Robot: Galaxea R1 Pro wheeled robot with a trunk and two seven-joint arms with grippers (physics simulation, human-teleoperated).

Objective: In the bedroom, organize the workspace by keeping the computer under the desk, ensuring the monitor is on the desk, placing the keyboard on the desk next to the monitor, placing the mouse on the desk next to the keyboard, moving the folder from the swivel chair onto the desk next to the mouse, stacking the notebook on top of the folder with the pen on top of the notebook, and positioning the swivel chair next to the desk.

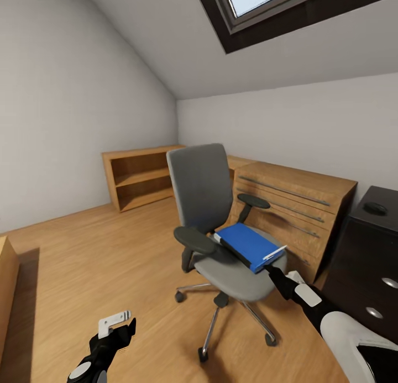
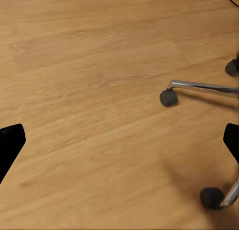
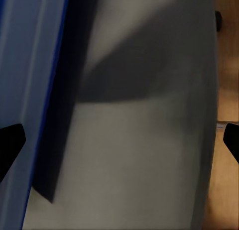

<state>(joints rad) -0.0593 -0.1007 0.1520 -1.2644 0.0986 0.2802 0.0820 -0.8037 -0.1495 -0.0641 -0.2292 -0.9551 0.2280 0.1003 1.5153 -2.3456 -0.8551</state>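
While the right gripper (image 3: 119,143) shows just two dark fingertips at the edges of its wrist view, its jaws stand wide apart and hold nothing, hovering close over the swivel chair (image 1: 221,228). Its grey seat lies between them, and the folder (image 3: 30,95), bright blue with a dark edge, runs beside one fingertip. From the head view, a thin pale strip lies at the folder's near corner by the arm, hard to identify. Lower down, the left gripper (image 2: 119,143) hangs wide open and empty above the wooden floor (image 2: 89,65), near the chair's casters. Off to the far right, the desk (image 1: 370,256) is cut off.
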